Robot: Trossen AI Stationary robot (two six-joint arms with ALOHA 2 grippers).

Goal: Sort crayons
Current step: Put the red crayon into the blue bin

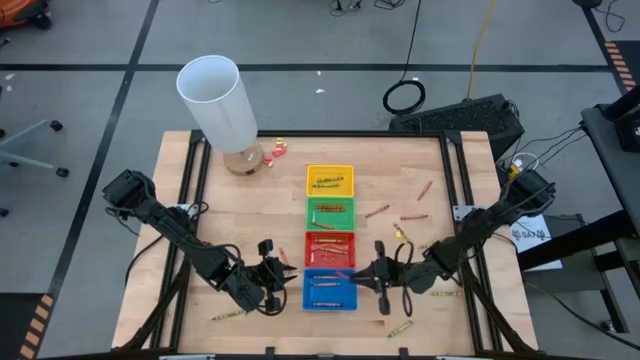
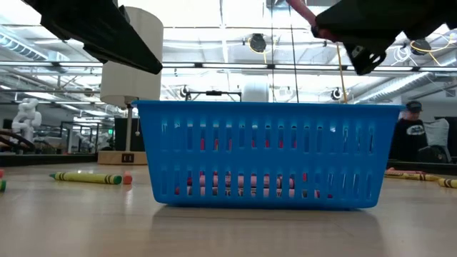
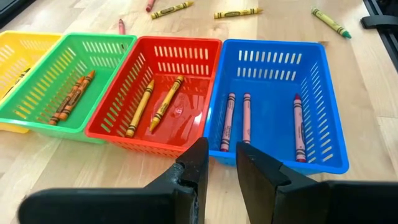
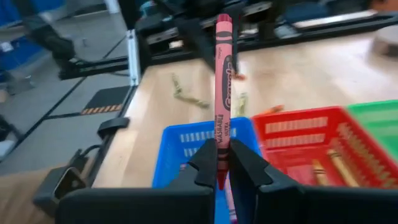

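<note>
The yellow tray [image 3: 18,59] is cut off by the left wrist view's edge. Crayons [image 2: 235,182] inside the blue tray [image 2: 268,153] are half hidden behind its slats.

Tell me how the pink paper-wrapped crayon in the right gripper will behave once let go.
Pinched at its lower end, the pink crayon stands straight: probably stiff and light. Round, so likely to roll in the blue slotted tray.

Four trays [image 1: 329,181] in one column (touching), crayons [image 3: 235,118] inside, grippers either side.
</note>
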